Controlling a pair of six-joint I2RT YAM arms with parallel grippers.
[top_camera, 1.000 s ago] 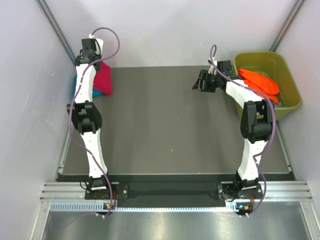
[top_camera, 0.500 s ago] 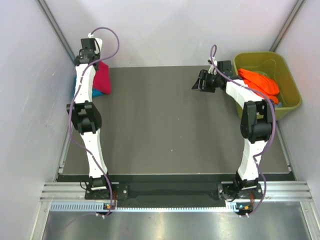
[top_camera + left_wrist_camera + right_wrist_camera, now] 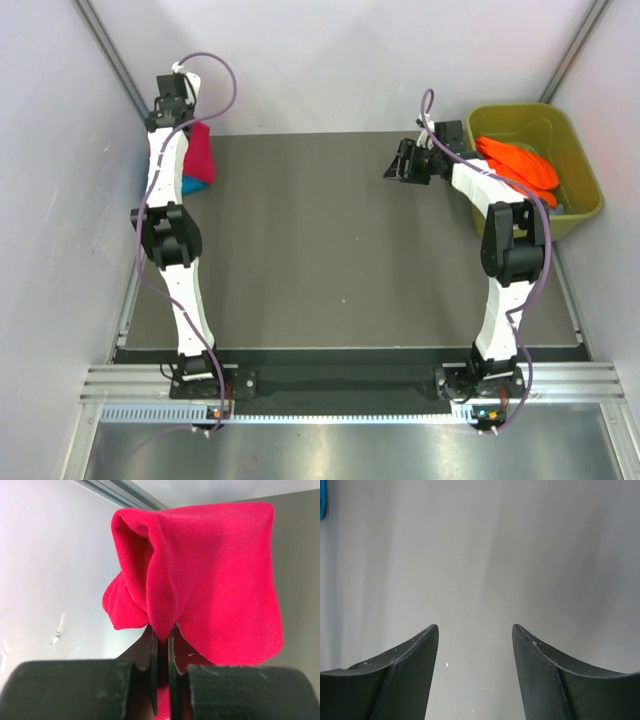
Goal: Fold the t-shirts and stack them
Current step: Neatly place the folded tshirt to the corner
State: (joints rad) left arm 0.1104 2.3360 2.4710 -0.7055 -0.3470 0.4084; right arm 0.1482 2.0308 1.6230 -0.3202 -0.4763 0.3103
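Note:
My left gripper is at the far left corner of the table, shut on a fold of the crimson-pink t-shirt, which hangs bunched from it. In the left wrist view the jaws pinch the crimson-pink cloth between them. A teal-blue t-shirt peeks out under the pink one, mostly hidden by the arm. Bright orange t-shirts lie in the tub at the far right. My right gripper is open and empty over the mat, its fingertips wide apart.
The olive-green plastic tub stands at the back right corner beside the right arm. The dark grey mat covers the table. White walls close in on the left, the back and the right.
My left gripper has drawn back and to the left with the pink t-shirt, which now hangs narrower and closer to the wall. The right arm has not moved.

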